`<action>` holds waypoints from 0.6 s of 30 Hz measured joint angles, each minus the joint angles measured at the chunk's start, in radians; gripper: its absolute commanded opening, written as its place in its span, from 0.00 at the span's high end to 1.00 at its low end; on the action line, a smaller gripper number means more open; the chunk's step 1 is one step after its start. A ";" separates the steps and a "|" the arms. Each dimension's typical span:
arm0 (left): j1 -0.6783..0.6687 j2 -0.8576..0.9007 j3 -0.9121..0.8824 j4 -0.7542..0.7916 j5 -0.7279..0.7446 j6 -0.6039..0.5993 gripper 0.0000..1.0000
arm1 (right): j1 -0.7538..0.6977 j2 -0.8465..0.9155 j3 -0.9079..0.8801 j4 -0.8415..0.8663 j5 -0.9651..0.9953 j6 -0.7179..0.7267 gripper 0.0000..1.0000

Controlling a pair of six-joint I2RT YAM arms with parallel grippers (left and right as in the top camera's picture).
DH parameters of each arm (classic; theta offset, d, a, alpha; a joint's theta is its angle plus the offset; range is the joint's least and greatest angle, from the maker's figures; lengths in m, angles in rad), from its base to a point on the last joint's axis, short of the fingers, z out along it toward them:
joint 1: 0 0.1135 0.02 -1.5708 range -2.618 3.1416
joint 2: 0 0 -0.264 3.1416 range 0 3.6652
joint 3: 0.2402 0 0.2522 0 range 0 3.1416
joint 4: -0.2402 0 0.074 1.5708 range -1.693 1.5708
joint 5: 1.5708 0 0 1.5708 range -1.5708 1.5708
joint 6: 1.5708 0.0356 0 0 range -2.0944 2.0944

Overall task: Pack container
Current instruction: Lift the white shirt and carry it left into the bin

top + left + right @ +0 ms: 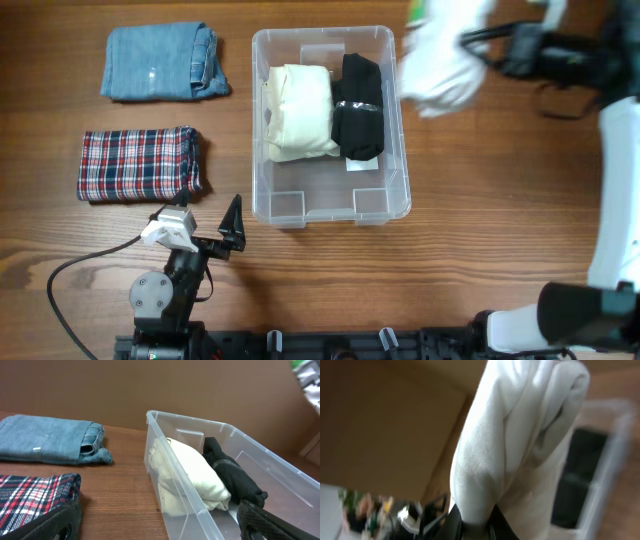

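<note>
The clear plastic container stands mid-table and holds a cream folded garment beside a black one. My right gripper is shut on a white folded garment, held in the air just past the container's far right corner. In the right wrist view the white garment fills the middle of the frame, pinched between the dark fingers. My left gripper stands open near the table's front, left of the container, with nothing between its fingers.
A folded pair of blue jeans lies at the far left, and a folded red plaid garment lies nearer, just ahead of the left gripper. A black cable curls at the front left.
</note>
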 measured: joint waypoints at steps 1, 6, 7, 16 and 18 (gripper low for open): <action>0.000 0.000 0.000 0.000 0.000 0.000 0.00 | 0.057 -0.005 0.000 -0.017 0.035 0.001 0.96; 0.000 0.000 0.000 0.000 0.000 0.000 0.00 | 0.280 0.002 -0.001 -0.054 0.202 0.013 0.96; 0.000 0.000 0.000 0.000 0.000 0.000 0.00 | 0.320 0.005 -0.001 -0.055 0.235 0.021 0.96; 0.000 0.000 0.000 0.000 0.000 0.000 0.00 | 0.503 0.087 -0.019 -0.044 0.409 0.027 0.96; 0.000 0.000 0.000 0.000 0.000 0.000 0.00 | 0.514 0.115 -0.020 -0.060 0.456 -0.012 0.96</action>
